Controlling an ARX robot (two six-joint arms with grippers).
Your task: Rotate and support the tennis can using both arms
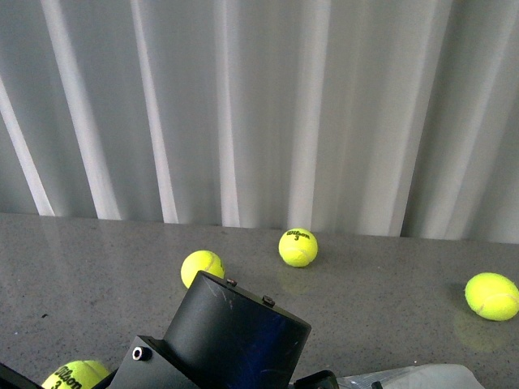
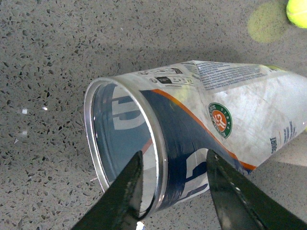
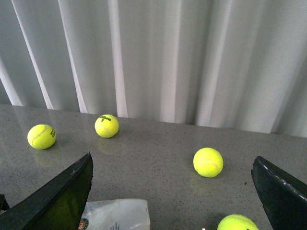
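Front view, far left at the bottom edge: a ball [image 1: 75, 374], half cut off. Further right, a second ball [image 1: 202, 267], just behind the bulky black arm [image 1: 227, 336] filling the lower middle. Then a third ball [image 1: 298, 247], alone on the grey table [image 1: 81, 267], close to the white curtain [image 1: 259, 105]. Low and right of the arm, only a pale sliver of the can [image 1: 413, 377] at the bottom edge. Far right, a fourth ball [image 1: 491, 296], well apart from the others.

Left wrist view, the can again: lies on its side on the table, open silver-rimmed end toward the camera, round emblem facing up. Left gripper [image 2: 173, 153] over that rim end, jaws apart at a modest gap, one finger across the mouth, the other over the navy label. Cannot tell whether either touches.

Right gripper [image 3: 171, 158] clear above the table, jaws spread wide, holding nothing. The can's end low between the fingers, four balls scattered beyond.
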